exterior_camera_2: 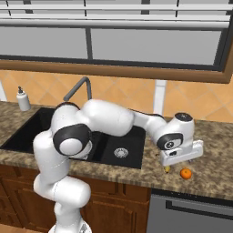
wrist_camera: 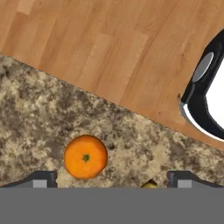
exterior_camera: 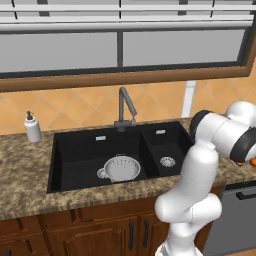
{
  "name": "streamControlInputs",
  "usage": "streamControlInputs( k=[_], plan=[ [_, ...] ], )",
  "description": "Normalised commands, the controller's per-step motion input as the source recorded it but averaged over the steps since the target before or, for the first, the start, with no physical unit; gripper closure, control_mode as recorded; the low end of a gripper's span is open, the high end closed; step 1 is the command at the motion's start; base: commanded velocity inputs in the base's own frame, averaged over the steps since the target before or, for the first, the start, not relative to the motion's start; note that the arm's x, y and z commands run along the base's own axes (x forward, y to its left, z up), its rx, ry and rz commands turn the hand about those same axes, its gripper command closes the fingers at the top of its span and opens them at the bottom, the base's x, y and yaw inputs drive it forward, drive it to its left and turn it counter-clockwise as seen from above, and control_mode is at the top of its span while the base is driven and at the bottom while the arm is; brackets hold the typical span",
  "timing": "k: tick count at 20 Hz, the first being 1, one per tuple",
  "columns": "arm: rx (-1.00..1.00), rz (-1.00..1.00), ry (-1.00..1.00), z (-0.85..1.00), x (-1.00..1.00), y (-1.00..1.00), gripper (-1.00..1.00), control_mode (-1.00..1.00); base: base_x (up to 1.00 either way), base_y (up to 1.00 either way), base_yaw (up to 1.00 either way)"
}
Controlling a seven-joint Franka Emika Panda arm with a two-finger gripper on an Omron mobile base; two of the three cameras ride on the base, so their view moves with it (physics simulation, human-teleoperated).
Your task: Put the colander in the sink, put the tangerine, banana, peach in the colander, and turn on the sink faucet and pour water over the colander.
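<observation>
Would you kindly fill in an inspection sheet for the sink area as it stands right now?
Surface: speckled granite counter, no spills seen.
Job's things: colander sits in the sink's left basin, no fruit in it; tangerine on the counter right of the sink; a yellow tip beside it, probably the banana; sink faucet shows no water; peach nothing seen.
Clutter: white soap dispenser left of the sink.
Grippers: gripper open, low over the tangerine, holding nothing.
Cables: nothing seen.
Surroundings: window, tiled wall, wooden cabinets.

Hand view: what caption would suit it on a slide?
Open gripper hovering over a tangerine on the counter near its edge.
</observation>
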Motion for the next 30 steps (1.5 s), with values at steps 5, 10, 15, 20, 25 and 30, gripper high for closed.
streamControlInputs(
  k=[5,10,15,20,25,30],
  plan=[
    [0.00,0.02,0.00,-0.38,0.16,-0.35,-1.00,-1.00,0.00,0.00,0.00],
    [0.00,0.00,0.00,-0.31,0.09,-0.23,-1.00,-1.00,0.00,0.00,0.00],
    [0.00,0.00,0.00,-0.31,0.04,-0.01,-1.00,-1.00,0.00,0.00,0.00],
    [0.00,0.00,0.01,-0.39,0.18,0.05,-1.00,-1.00,0.00,0.00,0.00],
    [0.00,0.00,0.00,-0.34,0.30,0.06,-1.00,-1.00,0.00,0.00,0.00],
    [0.00,0.00,0.00,-0.33,0.07,0.00,1.00,-1.00,0.00,0.00,0.00]
  ],
)
